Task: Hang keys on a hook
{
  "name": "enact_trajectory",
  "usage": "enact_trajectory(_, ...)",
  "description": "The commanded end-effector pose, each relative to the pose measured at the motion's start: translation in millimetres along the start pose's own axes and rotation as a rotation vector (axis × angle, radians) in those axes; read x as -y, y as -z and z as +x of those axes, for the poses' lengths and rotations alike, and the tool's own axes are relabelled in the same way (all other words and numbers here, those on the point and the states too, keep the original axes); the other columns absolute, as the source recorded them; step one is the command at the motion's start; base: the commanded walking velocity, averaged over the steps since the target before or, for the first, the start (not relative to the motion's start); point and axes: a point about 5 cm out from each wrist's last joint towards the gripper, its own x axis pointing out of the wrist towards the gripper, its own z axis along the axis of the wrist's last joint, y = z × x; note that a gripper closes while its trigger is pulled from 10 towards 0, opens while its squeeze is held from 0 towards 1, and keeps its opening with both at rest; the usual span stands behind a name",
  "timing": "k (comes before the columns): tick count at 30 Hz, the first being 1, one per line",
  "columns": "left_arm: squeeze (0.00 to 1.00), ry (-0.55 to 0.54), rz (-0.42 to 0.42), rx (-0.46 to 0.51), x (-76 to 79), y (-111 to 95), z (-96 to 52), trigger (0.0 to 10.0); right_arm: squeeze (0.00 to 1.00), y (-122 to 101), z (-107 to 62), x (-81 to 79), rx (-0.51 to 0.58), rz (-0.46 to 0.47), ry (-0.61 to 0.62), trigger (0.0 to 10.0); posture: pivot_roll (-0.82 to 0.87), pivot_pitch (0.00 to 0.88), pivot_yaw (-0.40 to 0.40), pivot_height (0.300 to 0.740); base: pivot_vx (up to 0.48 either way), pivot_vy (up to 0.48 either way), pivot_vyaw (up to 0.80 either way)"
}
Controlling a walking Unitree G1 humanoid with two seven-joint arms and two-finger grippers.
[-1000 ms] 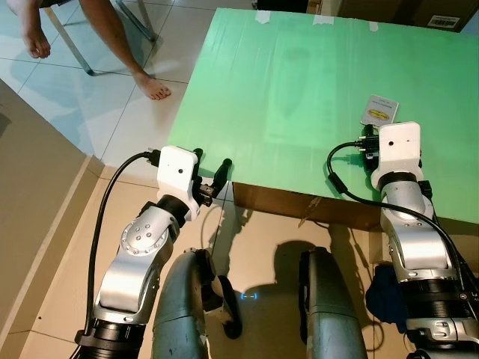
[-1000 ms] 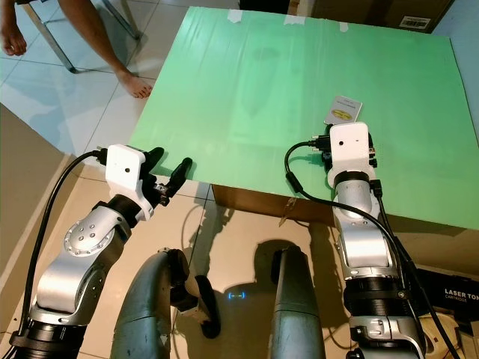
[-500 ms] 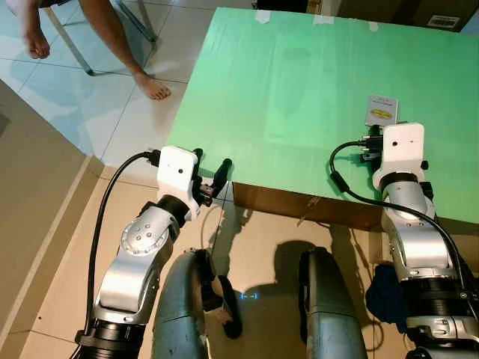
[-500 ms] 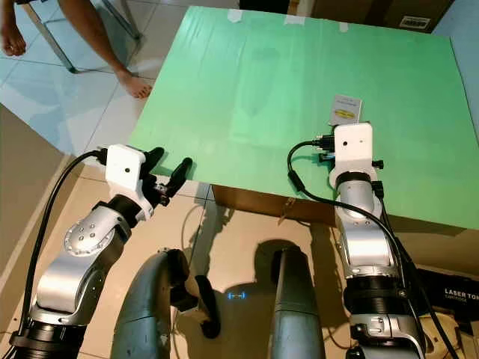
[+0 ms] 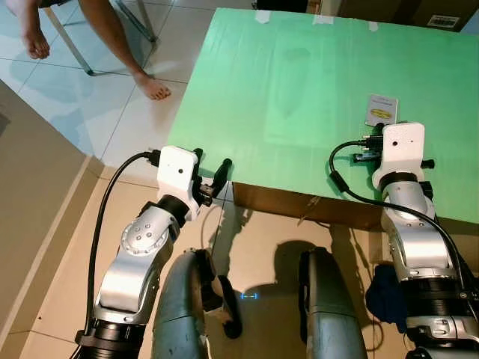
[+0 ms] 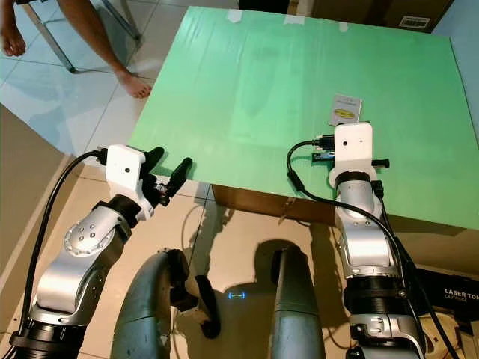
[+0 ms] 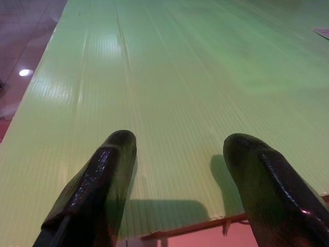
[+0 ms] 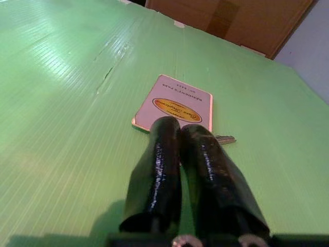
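The step in hand looks like the reach for the keys: the right gripper [image 8: 180, 135] hovers low over the green table [image 5: 299, 82], near its front edge toward the right side, with its two black fingers [image 8: 157, 170] pressed together and holding nothing. Just beyond the fingertips lies a white key tag [image 8: 174, 108] with a yellow oval label, flat on the table, and a metal key [image 8: 225, 139] pokes out beside it — the fingers overlap the tag's near edge in the wrist view, though whether they touch it I cannot tell. The next move, by my judgement, calls for parting those fingers before closing on the tag or key. The left gripper [image 7: 180, 154] waits at the table's front-left corner, fingers spread wide, empty. A person's bare feet [image 5: 153, 88] rest on the tiled floor [image 5: 90, 97] beyond the table's left edge.
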Motion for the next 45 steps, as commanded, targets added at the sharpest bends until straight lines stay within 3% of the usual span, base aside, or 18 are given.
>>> enact_trajectory(1, 0.00, -0.005, 0.000, -0.011, 0.8, 2.3, -3.1, 10.0, 0.00, 6.8, -3.0, -0.1, -0.020, 0.019, -0.004, 0.0, -0.15, 0.330, 0.053, 0.610, 0.000, 0.000, 0.00)
enact_trajectory(8, 0.00, -0.005, 0.000, -0.011, 0.9, 2.3, -2.6, 10.0, 0.00, 0.8, -2.7, 0.3, 0.000, 0.036, 0.002, 0.0, -0.15, 0.329, 0.053, 0.610, 0.000, 0.000, 0.00)
enact_trajectory(9, 0.00, -0.005, -0.001, -0.009, 1.0, 2.2, -2.1, 10.0, 0.00, -21.4, 1.3, 2.7, 0.078, 0.048, 0.011, 0.0, -0.16, 0.326, 0.052, 0.610, 0.000, 0.000, 0.00)
enact_trajectory(12, 0.00, -0.004, -0.004, -0.007, 1.4, 2.2, -1.1, 10.0, 0.00, -48.9, 5.1, 5.9, 0.173, 0.050, 0.012, 0.0, -0.16, 0.325, 0.052, 0.610, 0.000, 0.000, 0.00)
enact_trajectory(23, 0.00, 0.000, -0.008, -0.008, 3.3, 2.8, -0.4, 10.0, 0.00, -44.9, 3.8, 10.6, 0.142, 0.032, 0.033, 0.0, -0.17, 0.327, 0.050, 0.610, 0.000, 0.000, 0.00)
enact_trajectory(24, 0.00, -0.001, -0.008, -0.008, 3.3, 2.8, -0.3, 10.0, 1.00, -43.1, 3.6, 11.5, 0.131, 0.037, 0.039, 0.0, -0.17, 0.327, 0.050, 0.610, 0.000, 0.000, 0.00)
enact_trajectory(25, 0.00, -0.001, -0.007, -0.008, 3.1, 2.6, -0.2, 10.0, 1.00, -41.4, 3.4, 10.9, 0.121, 0.045, 0.028, 7.2, -0.17, 0.328, 0.050, 0.610, 0.000, 0.000, 0.00)
enact_trajectory(26, 0.00, -0.001, -0.007, -0.008, 3.0, 2.5, -0.1, 10.0, 1.00, -39.8, 2.8, 10.8, 0.113, 0.052, 0.030, 10.0, -0.17, 0.328, 0.050, 0.610, 0.000, 0.000, 0.00)
enact_trajectory(32, 0.00, 0.000, -0.006, -0.007, 2.1, 2.1, 0.1, 10.0, 1.00, -20.6, -1.4, 9.5, 0.035, 0.130, 0.071, 10.0, -0.16, 0.326, 0.054, 0.610, 0.000, 0.000, 0.00)
enact_trajectory(42, 0.00, 0.001, -0.003, -0.007, 2.1, 2.0, 0.0, 10.0, 1.00, -14.7, -1.1, 9.3, 0.010, 0.158, 0.073, 10.0, -0.16, 0.320, 0.053, 0.610, 0.000, 0.000, 0.00)
enact_trajectory(44, 0.00, 0.001, -0.002, -0.006, 2.1, 2.0, -0.2, 10.0, 1.00, -10.9, 0.0, 11.4, -0.020, 0.226, 0.095, 10.0, -0.16, 0.320, 0.053, 0.610, 0.000, 0.000, 0.00)
enact_trajectory(45, 0.00, 0.001, -0.001, -0.006, 1.9, 1.9, -0.2, 10.0, 0.38, -10.3, 0.4, 12.2, -0.028, 0.255, 0.102, 10.0, -0.16, 0.318, 0.052, 0.610, 0.000, 0.000, 0.00)
